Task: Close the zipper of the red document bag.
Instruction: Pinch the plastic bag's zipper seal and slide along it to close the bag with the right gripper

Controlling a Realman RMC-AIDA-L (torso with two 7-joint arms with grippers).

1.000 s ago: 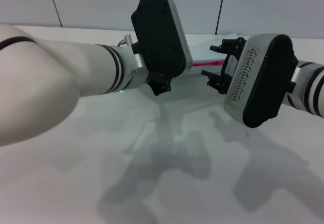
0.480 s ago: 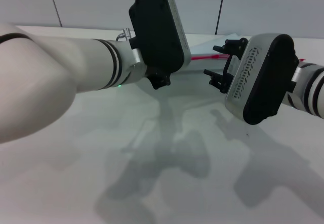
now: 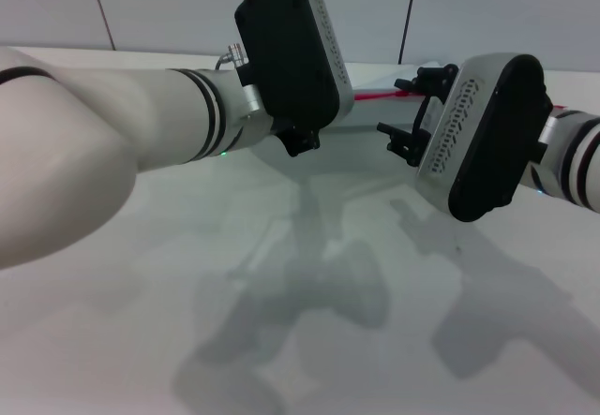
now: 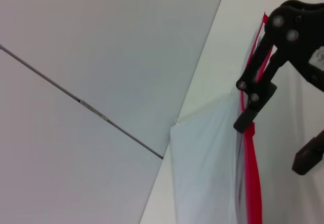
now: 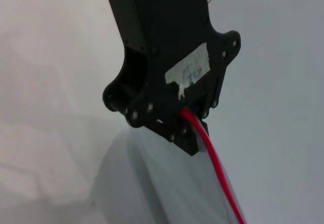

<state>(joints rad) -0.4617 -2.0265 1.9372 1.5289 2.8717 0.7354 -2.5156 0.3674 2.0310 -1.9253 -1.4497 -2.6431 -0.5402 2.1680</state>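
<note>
Head view: the left pincer (image 3: 292,139) body hides most of the red document bag (image 3: 375,120); the zipper (image 3: 380,96) shows only at 12 o'clock between the arms. Left pincer fingertips concealed.

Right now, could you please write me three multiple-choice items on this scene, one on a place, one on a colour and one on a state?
1. Where does the zipper lie in the head view?
A. at the table's near edge
B. on the far side, behind both grippers
C. under the robot's left elbow

2. What colour is the zipper strip?
A. red
B. green
C. yellow

3. How does the right gripper stand to the red document bag?
A. parked far off the table
B. holding the bag high above the table
C. open at the zipper edge, one finger over the strip

Answers:
1 B, the strip shows beyond the left gripper and the right one.
2 A, both wrist views show it bright red.
3 C, the left wrist view shows two spread fingers there.
</note>
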